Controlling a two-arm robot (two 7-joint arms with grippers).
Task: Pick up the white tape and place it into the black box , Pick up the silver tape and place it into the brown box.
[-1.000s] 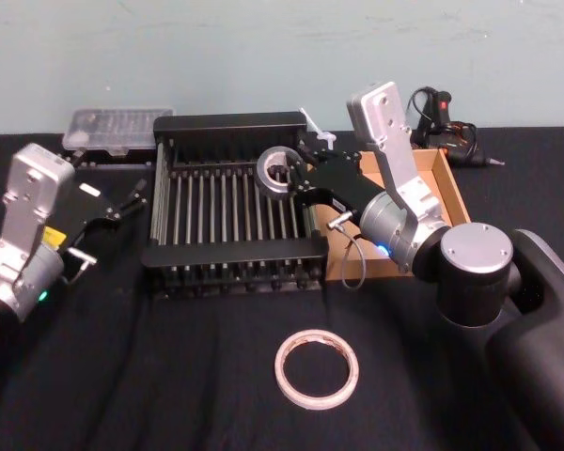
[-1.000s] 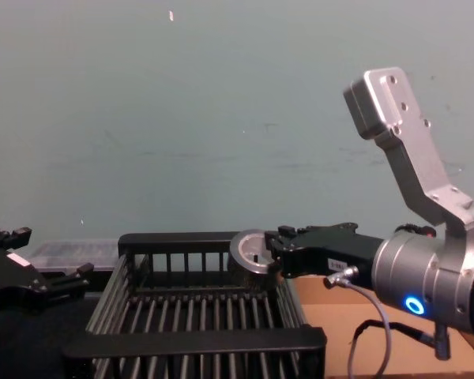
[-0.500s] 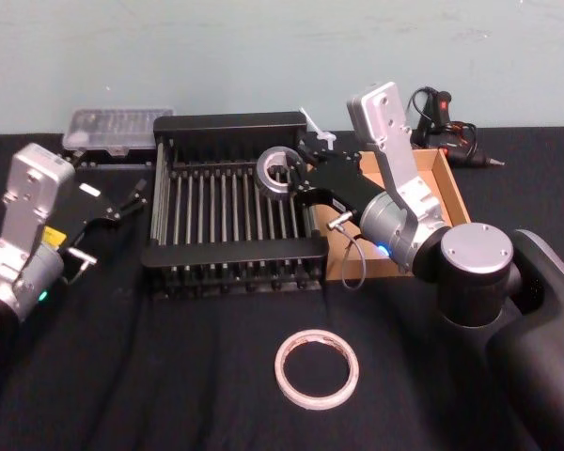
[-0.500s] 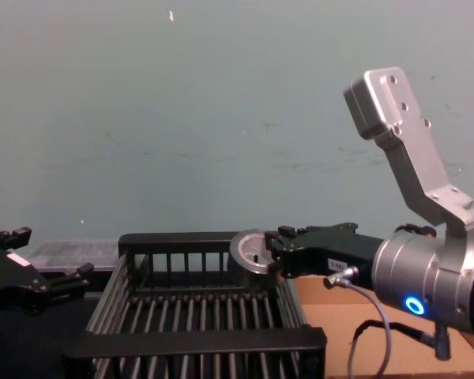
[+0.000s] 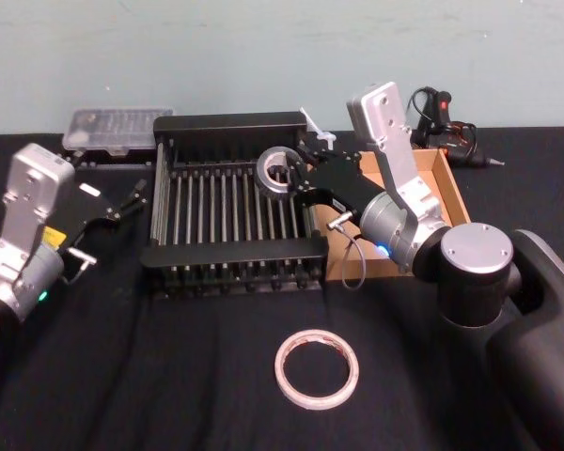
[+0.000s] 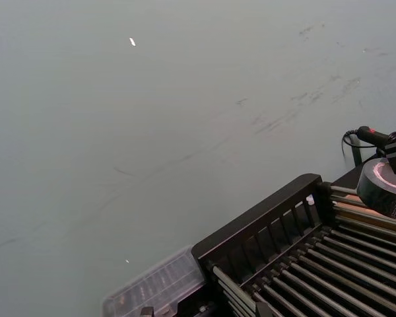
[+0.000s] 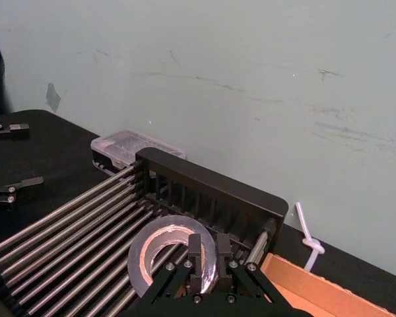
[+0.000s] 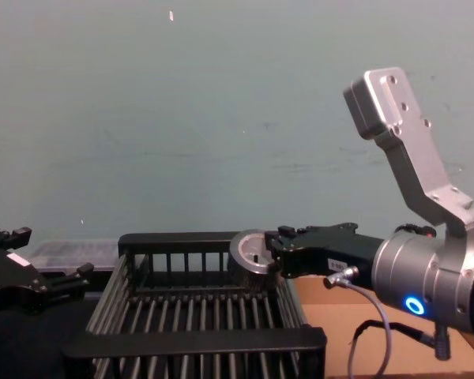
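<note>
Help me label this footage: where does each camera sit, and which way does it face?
Head: high, looking down at the table; both arms; right gripper clamps the silver tape over the black box.
Chest: low, looking across; both grippers.
Left wrist: on the left arm, facing the wall and box.
Right wrist: on the right arm, behind its fingers.
All four share the box and tape.

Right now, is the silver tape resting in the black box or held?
Held: the right gripper clamps the silver tape above the black box bars.

The black box [image 5: 230, 211] sits left of the brown box [image 5: 448, 193], touching.
</note>
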